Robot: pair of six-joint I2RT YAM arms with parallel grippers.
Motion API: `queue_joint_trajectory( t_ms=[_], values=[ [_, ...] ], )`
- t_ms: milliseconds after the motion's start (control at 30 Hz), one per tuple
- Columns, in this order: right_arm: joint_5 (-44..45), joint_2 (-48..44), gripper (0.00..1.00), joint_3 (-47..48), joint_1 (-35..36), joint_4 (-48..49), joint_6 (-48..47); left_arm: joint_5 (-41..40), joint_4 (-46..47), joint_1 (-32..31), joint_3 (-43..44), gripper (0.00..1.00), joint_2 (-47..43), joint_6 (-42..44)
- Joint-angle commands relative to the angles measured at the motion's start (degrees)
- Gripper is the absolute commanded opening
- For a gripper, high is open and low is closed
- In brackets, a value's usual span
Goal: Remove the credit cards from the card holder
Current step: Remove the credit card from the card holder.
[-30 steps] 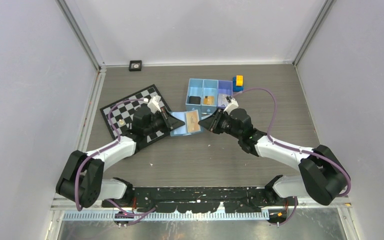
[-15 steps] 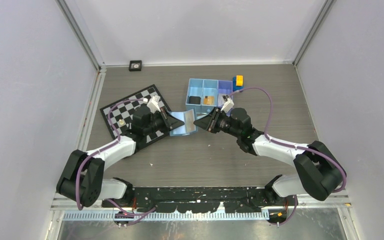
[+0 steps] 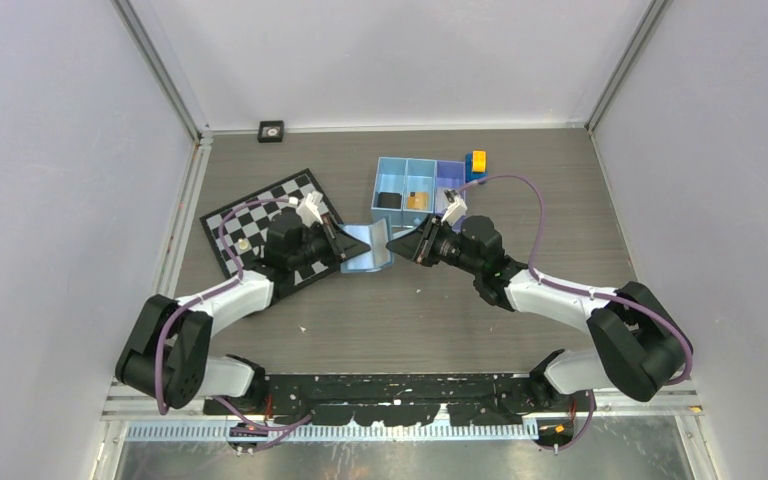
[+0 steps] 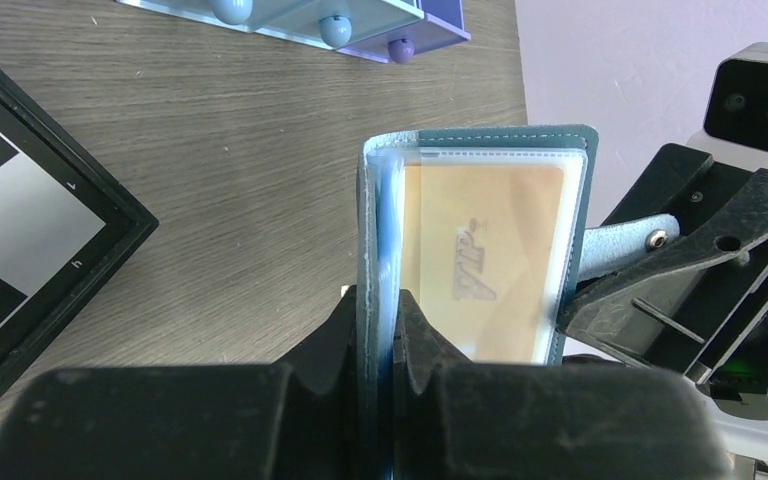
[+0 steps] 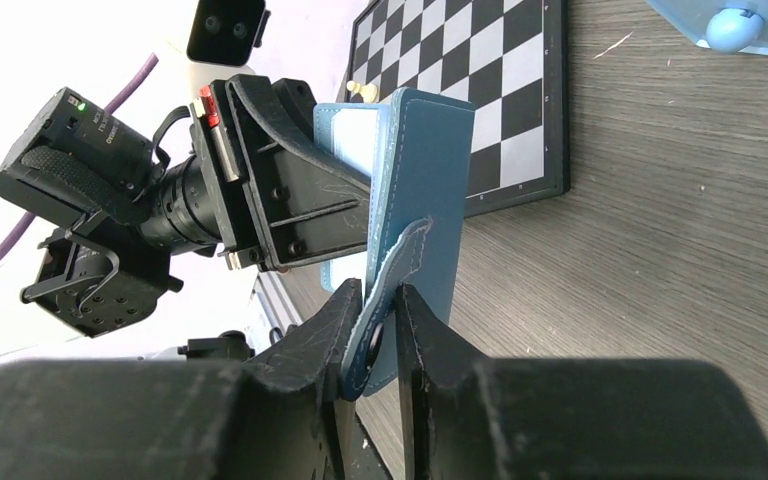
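Right hand point(image 5: 380, 300) closer, card holder point(image 5: 430, 190) upright

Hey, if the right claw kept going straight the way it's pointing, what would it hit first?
The card holder: the right claw pinches its strap, so its blue cover lies straight ahead, with the left claw seemingly just behind it.

top camera looks down from behind over the whole worktop point(image 3: 410, 310); wrist cameras face each other closely, sharing the card holder point(image 5: 430, 180).
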Motion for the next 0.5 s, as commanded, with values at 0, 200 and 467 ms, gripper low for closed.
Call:
queue_joint_trajectory(
  t_ms=[0,200,467],
  values=[
    [0.1,-0.1,0.24,0.5,0.1,2.0,-0.1,2.2,4.0,0.1,1.0,0.00,0.2,-0.7],
    [3.8,2.0,0.25,4.0,0.0,-7.6,-1.9,2.1,4.0,0.1,0.9,0.00,-0.6,-0.4],
    [2.7,4.8,0.21,5.9,0.1,-9.4,-2.0,2.8,4.6,0.0,1.0,0.00,-0.3,-0.5]
  ],
)
